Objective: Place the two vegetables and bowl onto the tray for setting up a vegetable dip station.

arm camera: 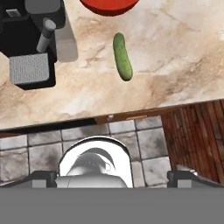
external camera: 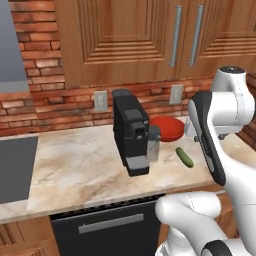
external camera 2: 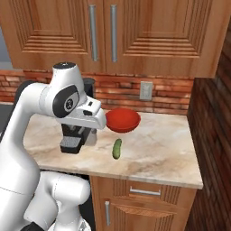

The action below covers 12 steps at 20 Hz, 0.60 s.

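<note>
A dark green cucumber [external camera: 184, 156] [external camera 2: 117, 148] [arm camera: 122, 56] lies on the marble counter [external camera 2: 158, 149] near its front edge. Just behind it, the glossy red bowl [external camera: 168, 127] [external camera 2: 122, 120] [arm camera: 109, 5] sits upright next to the coffee machine. My hand [external camera 2: 92, 118] hovers well above the counter, in front of the bowl and over the counter's front edge. In the hand view the gripper [arm camera: 113, 177] is open wide, with nothing between its fingertips [arm camera: 43, 177]. The cucumber and bowl are far ahead of it. The tray is out of view.
A black coffee machine [external camera: 130, 135] [external camera 2: 74, 135] [arm camera: 30, 39] stands on the counter left of the bowl. Wooden wall cabinets [external camera: 150, 35] hang above, and a brick wall [external camera 2: 210, 113] closes the counter's right end. A dark grey surface [external camera: 15, 167] is set in the counter's far left.
</note>
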{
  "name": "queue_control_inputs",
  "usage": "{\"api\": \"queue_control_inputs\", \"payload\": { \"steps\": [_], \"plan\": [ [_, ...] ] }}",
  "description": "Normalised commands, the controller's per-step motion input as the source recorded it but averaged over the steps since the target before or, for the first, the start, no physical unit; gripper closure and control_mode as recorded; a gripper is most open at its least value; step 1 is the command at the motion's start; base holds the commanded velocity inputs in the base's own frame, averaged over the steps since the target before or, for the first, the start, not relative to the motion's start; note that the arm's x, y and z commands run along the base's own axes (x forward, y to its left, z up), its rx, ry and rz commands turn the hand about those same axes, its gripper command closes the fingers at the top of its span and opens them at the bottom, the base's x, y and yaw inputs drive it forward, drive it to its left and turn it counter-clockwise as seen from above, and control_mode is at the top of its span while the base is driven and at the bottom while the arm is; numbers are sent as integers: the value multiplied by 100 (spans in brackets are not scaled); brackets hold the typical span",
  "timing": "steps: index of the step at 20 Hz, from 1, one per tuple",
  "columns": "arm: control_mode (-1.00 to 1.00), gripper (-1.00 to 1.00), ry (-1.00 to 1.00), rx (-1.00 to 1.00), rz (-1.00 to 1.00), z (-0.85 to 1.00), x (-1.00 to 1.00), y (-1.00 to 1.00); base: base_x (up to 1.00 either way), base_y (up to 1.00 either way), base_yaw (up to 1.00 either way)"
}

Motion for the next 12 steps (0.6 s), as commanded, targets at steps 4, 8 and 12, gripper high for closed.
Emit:
{"api": "queue_control_inputs", "payload": {
  "steps": [4, 8, 12],
  "plan": [
    [100, -100, 0, 0, 0, 0, 0, 0, 34, -10, 0],
    [100, -100, 0, 0, 0, 0, 0, 0, 28, -12, 0],
    [100, -100, 0, 0, 0, 0, 0, 0, 29, -14, 0]
  ]
}}
